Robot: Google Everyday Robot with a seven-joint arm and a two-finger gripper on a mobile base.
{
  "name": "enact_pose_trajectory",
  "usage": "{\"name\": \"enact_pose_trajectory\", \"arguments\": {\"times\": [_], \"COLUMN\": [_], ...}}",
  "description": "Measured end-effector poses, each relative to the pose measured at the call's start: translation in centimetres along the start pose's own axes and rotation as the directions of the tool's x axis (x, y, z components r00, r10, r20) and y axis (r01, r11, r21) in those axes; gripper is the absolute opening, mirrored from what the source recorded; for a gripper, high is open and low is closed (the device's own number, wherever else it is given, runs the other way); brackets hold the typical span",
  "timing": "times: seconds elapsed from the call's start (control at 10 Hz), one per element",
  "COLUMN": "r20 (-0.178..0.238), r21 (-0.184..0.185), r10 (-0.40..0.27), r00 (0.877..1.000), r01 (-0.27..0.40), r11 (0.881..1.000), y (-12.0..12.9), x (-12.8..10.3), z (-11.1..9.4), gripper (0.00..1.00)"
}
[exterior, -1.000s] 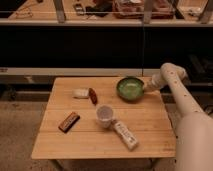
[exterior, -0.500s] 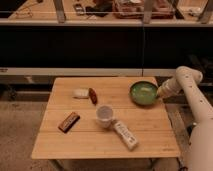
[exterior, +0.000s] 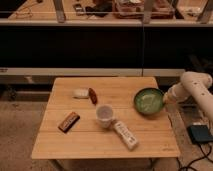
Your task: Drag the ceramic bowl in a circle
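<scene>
Gripper point(exterior: 166, 98) end noted first: it sat at the right-hand rim of the round, shallow green glazed ceramic bowl point(exterior: 148, 101), in contact with that rim. Whether it was clamped on the rim or merely set against it could not be told. The gripper belonged to a white jointed arm point(exterior: 194, 85) that entered from the right edge of the view and bent down toward the bowl from beyond the table's right side.

The ceramic bowl stood upright on the light wooden table point(exterior: 65, 145), close to the right edge and in the farther half of the top. Its inside was a paler green, its rim darker.

Other items on the table, all apart from the bowl:
- a small white cup point(exterior: 105, 115), upright near the middle, left of the bowl and nearer the camera;
- a long white packet point(exterior: 126, 135), lying diagonally just beside the cup on its near-right side, contact between the two not determinable;
- a brown rectangular bar point(exterior: 68, 121), lying diagonally on the left part of the top;
- a small white lump point(exterior: 80, 93) and a reddish-brown oblong piece point(exterior: 92, 95), side by side toward the far left — close enough that they appeared to touch.

On the floor right of the table lay a dark blue flat object point(exterior: 201, 134). A dark-fronted counter point(exterior: 100, 47) ran behind the table.
</scene>
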Motion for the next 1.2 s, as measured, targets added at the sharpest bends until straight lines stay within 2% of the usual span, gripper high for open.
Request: {"name": "enact_pose_trajectory", "arguments": {"times": [0.2,0.3,0.5,0.6,0.7,0.9,1.2], "r20": [0.038,0.065,0.097,0.103,0.098,0.066,0.04], "r21": [0.036,0.069,0.128,0.146,0.168,0.206,0.249], "r10": [-0.053,-0.082,-0.111,-0.116,-0.113,-0.071,-0.017], "r00": [0.998,0.995,0.989,0.988,0.989,0.995,0.999], "r01": [0.052,0.077,0.098,0.101,0.096,0.056,0.007], "r11": [0.998,0.995,0.987,0.984,0.981,0.977,0.968], "y": [-3.7,-6.0,-9.4,-10.4,-11.6,-13.7,-15.5], "x": [-3.4,-5.0,-6.2,-6.1,-5.3,-2.1,2.0], "z": [0.0,0.6,2.0,2.5,3.0,3.7,5.0], "gripper": [0.0,0.0,0.0,0.0,0.0,0.0,0.0]}}
